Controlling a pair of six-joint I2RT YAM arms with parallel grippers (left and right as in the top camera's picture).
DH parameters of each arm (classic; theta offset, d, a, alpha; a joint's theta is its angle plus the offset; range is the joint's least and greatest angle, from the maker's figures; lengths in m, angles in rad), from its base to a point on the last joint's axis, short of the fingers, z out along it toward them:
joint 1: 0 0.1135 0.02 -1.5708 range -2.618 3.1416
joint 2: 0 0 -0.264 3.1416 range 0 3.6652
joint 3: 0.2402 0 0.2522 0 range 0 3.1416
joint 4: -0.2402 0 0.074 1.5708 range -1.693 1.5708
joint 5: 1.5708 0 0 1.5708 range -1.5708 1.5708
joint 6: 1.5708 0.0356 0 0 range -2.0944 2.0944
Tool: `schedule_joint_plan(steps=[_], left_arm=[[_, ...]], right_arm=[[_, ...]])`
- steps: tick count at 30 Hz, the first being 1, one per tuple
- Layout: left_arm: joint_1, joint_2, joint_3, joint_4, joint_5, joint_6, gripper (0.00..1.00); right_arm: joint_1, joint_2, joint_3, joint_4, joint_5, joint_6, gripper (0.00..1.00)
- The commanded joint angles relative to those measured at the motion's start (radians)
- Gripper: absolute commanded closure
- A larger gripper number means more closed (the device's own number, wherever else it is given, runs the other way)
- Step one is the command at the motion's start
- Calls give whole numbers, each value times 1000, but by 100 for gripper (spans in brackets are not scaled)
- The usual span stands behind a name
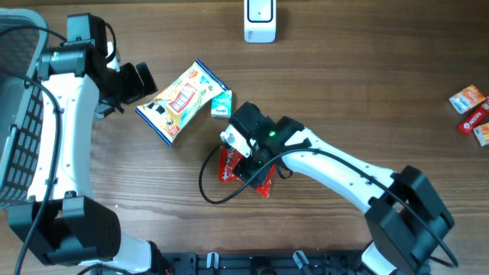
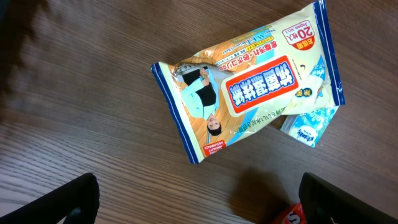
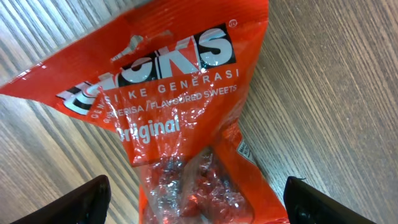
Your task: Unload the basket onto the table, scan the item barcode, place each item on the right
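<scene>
Red glossy film filled the gap between the right fingers [image 3: 84, 202], which stood wide apart, one on either side of the sweet bag [image 3: 174, 93] lying flat on the desk [image 3: 336, 74]. Whether either finger touched the film could not be told; the bag's edge ran very close to one of them. The bag's long axis ran straight out from between these fingers, leaning slightly. Its clear, crinkled window of red sweets lay between the fingertips, and its printed header with white block lettering and the word "Original" pointed away from them, print side up. From overhead only the bag's red edges [image 1: 264, 185] showed from under the right arm.

Black and blunt, the left fingers [image 2: 68, 202] were also spread as wide as they went, holding nothing and touching nothing. Just ahead of them on the dark wood-grain desk lay a smooth pillow-shaped wipes packet [image 2: 249, 93], cream with blue sealed ends, a red label and a cartoon figure, set at a slant. A small teal-and-white packet [image 2: 308, 127] peeked from under its far corner.

Well beyond both pairs of fingers, a white rounded scanner [image 1: 260, 19] stood at the desk's far edge.
</scene>
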Motion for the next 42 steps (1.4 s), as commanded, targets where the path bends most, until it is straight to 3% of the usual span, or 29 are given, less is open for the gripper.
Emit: schedule_joint_plan(steps=[1,6,10,12,14,15,18,23,29,37,40,42], left_arm=[[3,7,-6,0,-6,-8,0],[3,7,-6,0,-6,-8,0],[3,7,-6,0,-6,-8,0],[3,7,-6,0,-6,-8,0],[3,7,-6,0,-6,-8,0],[3,7,-6,0,-6,-8,0],[3,7,-6,0,-6,-8,0],[3,7,-6,0,-6,-8,0],[3,7,-6,0,-6,-8,0],[3,7,-6,0,-6,-8,0],[3,7,-6,0,-6,-8,0],[3,7,-6,0,-6,-8,0]], right_arm=[[4,72,-10,11,-2,-22,15],[4,87,-10,46,-21,2,50],[4,88,-10,53,-20,2,52],[4,93,-10,56,-20,3,65],[4,103,-10,58,-20,13,89],[3,105,-10,63,-20,36,96],[0,104,-7,84,-45,95,96],[-63,103,18,127,-254,105,96],[-245,101,48,139,-542,98,96],[-639,101,47,261,-1361,54,96],[-734,101,42,320,-1531,95,96],[-778,101,40,344,-1530,175,96]])
